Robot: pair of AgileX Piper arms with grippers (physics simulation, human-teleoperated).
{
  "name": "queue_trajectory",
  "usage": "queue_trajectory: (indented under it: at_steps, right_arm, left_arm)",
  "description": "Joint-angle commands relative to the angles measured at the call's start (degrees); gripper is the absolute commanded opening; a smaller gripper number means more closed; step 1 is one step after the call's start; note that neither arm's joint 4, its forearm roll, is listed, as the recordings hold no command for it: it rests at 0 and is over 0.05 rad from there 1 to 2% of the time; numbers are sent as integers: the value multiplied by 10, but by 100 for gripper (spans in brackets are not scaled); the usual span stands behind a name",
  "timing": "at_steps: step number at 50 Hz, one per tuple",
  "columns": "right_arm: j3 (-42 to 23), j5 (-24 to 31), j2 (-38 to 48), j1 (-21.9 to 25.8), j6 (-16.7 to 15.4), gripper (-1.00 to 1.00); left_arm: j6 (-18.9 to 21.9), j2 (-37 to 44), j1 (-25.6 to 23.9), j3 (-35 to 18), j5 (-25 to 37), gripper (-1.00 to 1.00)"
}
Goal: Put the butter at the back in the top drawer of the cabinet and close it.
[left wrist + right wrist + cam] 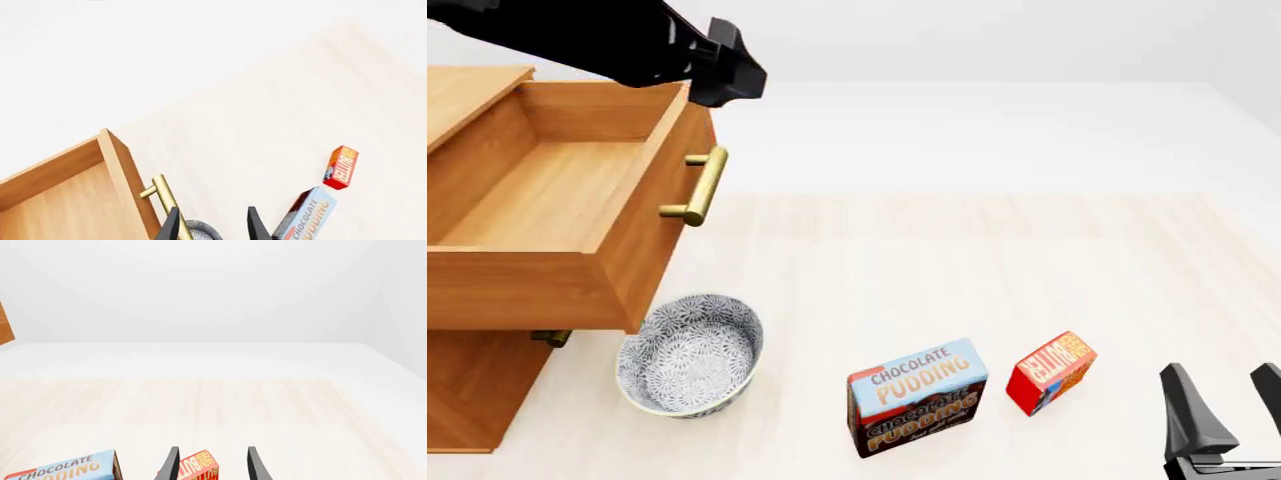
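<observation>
The butter (1050, 372), a small red box with orange lettering, stands on the table near the front right; it also shows as butter (341, 167) and butter (199, 467). My right gripper (1225, 400) is open, low on the table just right of it and not touching. In the right wrist view the box lies ahead between the fingers (171, 465). The cabinet (481, 390) stands at the left with its top drawer (547, 190) pulled out and empty. My left gripper (737, 72) hangs open above the drawer's front, over the brass handle (698, 187).
A patterned bowl (690, 355) sits in front of the cabinet, under the open drawer's corner. A chocolate pudding box (917, 397) stands upright left of the butter. The pale wooden table (961, 260) stretches back to a white surface.
</observation>
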Motion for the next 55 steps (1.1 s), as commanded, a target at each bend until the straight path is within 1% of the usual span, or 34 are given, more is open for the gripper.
queue_trajectory:
  at_steps: [1, 10, 13, 14, 20, 23, 26, 31, 34, 41, 48, 51, 55]
  right_arm:
    - [0, 0, 0, 0, 0, 100]
    - [0, 0, 0, 0, 0, 100]
    - [0, 0, 0, 0, 0, 100]
    - [0, 0, 0, 0, 0, 100]
    - [0, 0, 0, 0, 0, 100]
    - [0, 0, 0, 0, 0, 100]
    - [0, 0, 0, 0, 0, 100]
    - [0, 0, 0, 0, 0, 100]
    - [0, 0, 0, 0, 0, 100]
    - [0, 0, 0, 0, 0, 100]
    - [0, 0, 0, 0, 0, 100]
    - [0, 0, 0, 0, 0, 100]
    - [0, 0, 0, 0, 0, 100]
  left_arm:
    - [12, 31, -39, -3, -13, 100]
    - [13, 71, -71, -8, -22, 100]
    - [24, 80, -67, 2, -25, 100]
    - [19, 90, -72, -5, -23, 100]
    - [18, 133, -91, -52, -7, 100]
    - [18, 145, -93, -61, -3, 100]
    - [15, 166, -101, -90, 9, 100]
    - [19, 194, -111, -125, 22, 100]
    - [21, 201, -114, -133, 25, 100]
    - [21, 235, -128, -174, 41, 100]
    - [18, 260, -144, -184, 45, 100]
    - [25, 271, -149, -195, 49, 100]
    - [21, 282, -153, -214, 59, 100]
